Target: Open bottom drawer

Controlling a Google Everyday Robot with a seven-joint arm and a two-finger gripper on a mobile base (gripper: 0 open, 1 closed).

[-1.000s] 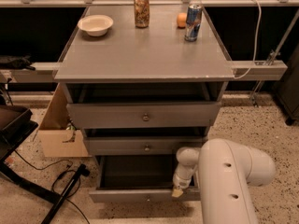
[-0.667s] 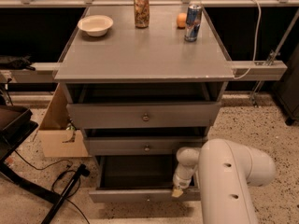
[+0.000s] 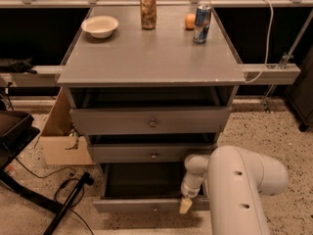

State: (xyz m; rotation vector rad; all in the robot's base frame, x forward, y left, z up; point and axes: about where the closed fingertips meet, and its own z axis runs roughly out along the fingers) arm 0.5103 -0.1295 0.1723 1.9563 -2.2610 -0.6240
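The bottom drawer point(image 3: 142, 204) is the lowest of three grey drawers and stands pulled out, its dark interior showing. Its small knob point(image 3: 155, 208) sits at the middle of the slim front. My gripper point(image 3: 186, 204) is at the right part of that front, at its top edge, at the end of my white arm point(image 3: 239, 190). It touches or nearly touches the front. The middle drawer point(image 3: 154, 153) and top drawer point(image 3: 151, 122) above are each pulled out a little.
On the grey cabinet top point(image 3: 151, 58) stand a white bowl point(image 3: 100, 26), a brown can point(image 3: 148, 5), a blue can point(image 3: 202, 23) and an orange point(image 3: 190, 21). A cardboard box point(image 3: 61, 141) and black cables point(image 3: 68, 190) lie on the floor at left.
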